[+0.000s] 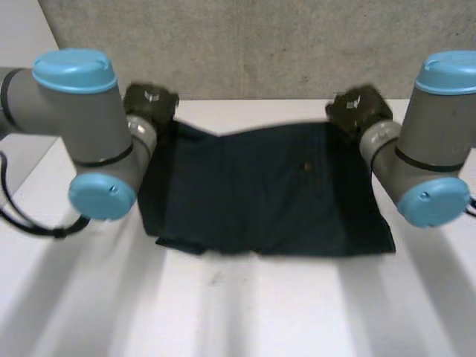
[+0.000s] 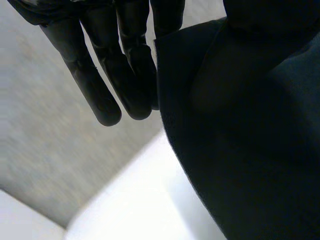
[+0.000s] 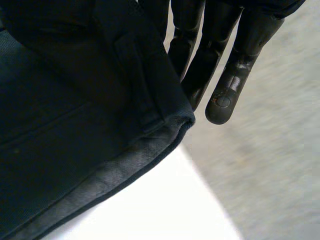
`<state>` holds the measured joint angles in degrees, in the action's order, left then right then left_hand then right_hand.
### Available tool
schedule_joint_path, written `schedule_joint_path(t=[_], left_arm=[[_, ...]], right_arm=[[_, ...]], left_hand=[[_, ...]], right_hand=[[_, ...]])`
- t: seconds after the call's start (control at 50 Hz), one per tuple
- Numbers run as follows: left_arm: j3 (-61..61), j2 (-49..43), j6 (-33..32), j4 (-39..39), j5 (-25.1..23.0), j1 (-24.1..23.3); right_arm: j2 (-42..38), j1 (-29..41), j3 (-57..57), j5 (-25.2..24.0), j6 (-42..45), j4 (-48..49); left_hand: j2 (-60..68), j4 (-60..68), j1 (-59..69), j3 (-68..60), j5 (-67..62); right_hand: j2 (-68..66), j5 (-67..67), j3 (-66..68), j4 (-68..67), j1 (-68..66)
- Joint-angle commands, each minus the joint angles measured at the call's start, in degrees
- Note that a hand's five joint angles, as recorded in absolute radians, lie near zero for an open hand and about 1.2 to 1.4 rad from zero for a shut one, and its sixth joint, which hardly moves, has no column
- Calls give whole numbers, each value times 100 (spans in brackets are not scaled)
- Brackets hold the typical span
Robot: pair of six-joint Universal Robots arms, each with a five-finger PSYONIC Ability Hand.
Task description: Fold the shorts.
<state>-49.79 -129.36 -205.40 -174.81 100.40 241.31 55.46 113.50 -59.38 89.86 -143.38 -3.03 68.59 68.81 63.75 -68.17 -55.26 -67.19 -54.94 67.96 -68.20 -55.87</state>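
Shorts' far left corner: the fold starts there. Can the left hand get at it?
Probably yes: the left hand sits right at that corner of the shorts, cloth against its fingers, nothing between.

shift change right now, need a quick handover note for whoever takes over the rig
Left hand: shut on the far left corner of the shorts, with the cloth running up beside it.
Right hand: shut on the far right corner, in the same way.
Shorts: dark, held up over the middle of the white table. The near edge hangs clear of the table and the far edge is up at the hands.
Done: both far corners are gripped. No fold is visible yet.
Left: probably carry the far edge over toward the near edge, lay it down, let go, and check whether a second fold is needed.
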Motion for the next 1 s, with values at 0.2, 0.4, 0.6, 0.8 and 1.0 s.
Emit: schedule_joint_path(t=[0.2,0.4,0.6,0.8,1.0], left_arm=[[595,1360,44,-3270,111,136],[-1330,1870,52,-3349,94,250],[-3359,1652,26,-3340,93,268],[-4407,1150,-158,-2524,331,13],[-4829,1939,-176,-925,683,-128]], right_arm=[[589,32,893,331,-93,4523],[519,129,410,146,-462,2791],[-464,173,-433,-214,-384,1571],[-748,252,-882,-223,-366,928],[184,208,-1550,-249,-348,-57]], left_hand=[[1141,1119,1625,-1183,-1474],[1141,1119,1625,-1183,-1474],[1141,1119,1625,-1183,-1474],[1141,1119,1625,-1183,-1474],[1141,1119,1625,-1183,-1474]], right_hand=[[-1281,-1506,1204,-1180,-2413],[-1281,-1506,1204,-1180,-2413],[-1281,-1506,1204,-1180,-2413],[-1281,-1506,1204,-1180,-2413],[-1281,-1506,1204,-1180,-2413]])
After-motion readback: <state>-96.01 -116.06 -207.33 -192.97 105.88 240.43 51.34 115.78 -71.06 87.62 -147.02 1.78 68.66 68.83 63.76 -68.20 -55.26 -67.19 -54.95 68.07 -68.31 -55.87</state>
